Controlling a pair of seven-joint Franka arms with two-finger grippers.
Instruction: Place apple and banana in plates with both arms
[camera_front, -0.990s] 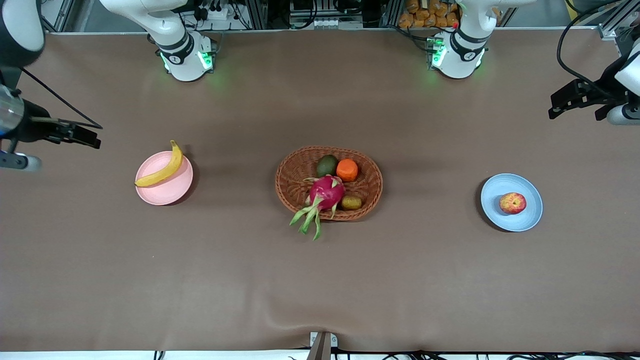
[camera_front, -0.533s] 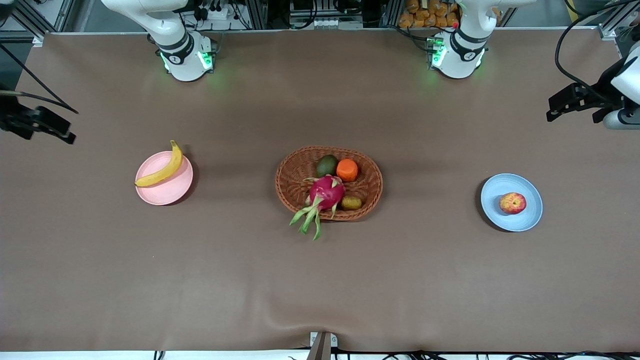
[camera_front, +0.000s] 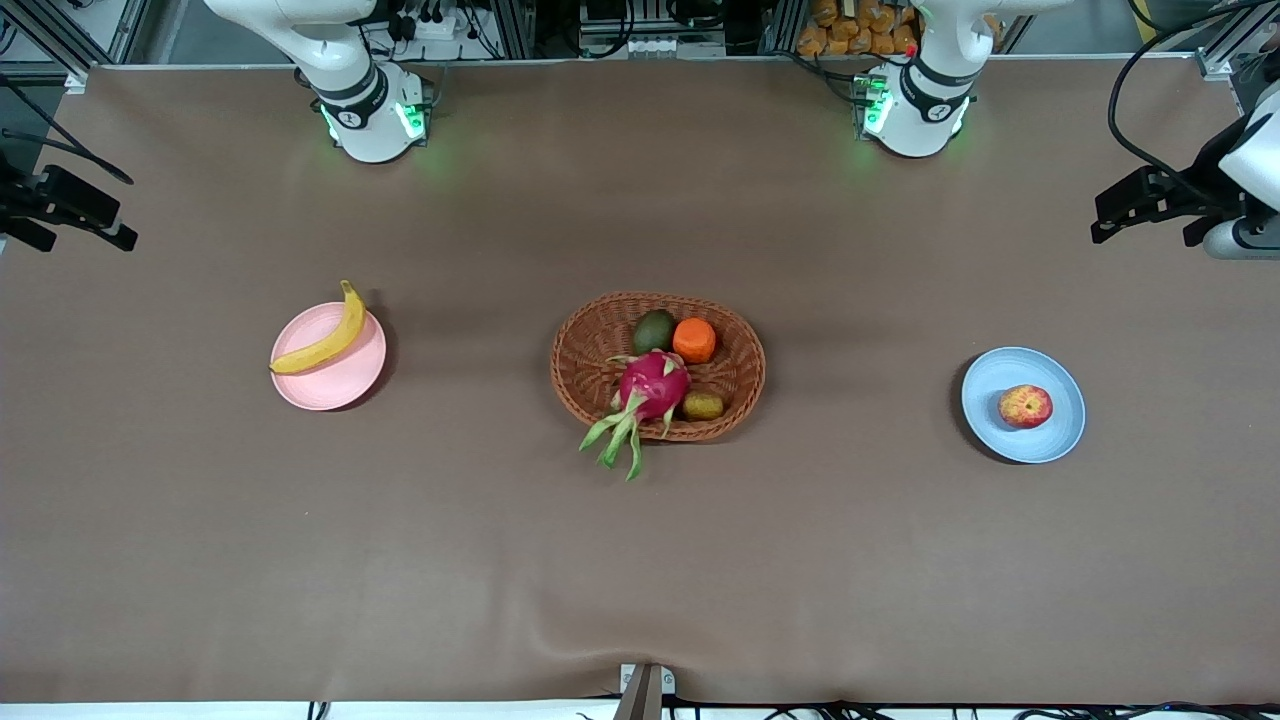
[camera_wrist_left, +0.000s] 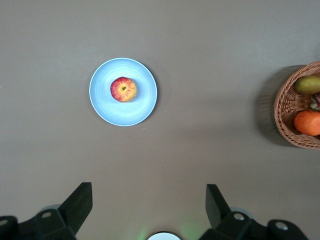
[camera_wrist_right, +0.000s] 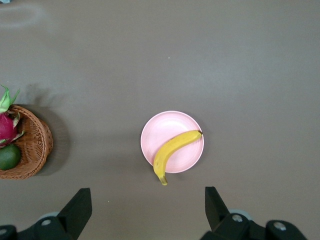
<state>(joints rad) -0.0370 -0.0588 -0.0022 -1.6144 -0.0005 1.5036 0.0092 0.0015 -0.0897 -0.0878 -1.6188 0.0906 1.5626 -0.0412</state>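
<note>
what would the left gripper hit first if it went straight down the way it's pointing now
Probably bare table. The left gripper hangs open, pointing down at brown cloth; the blue plate with the apple sits off its line and the basket well aside. Exact depth is unclear.

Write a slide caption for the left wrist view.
Open left gripper above the table, apple resting on the blue plate, wicker basket at the edge.

Basket (camera_wrist_left: 300, 107) cut off in both wrist views
</note>
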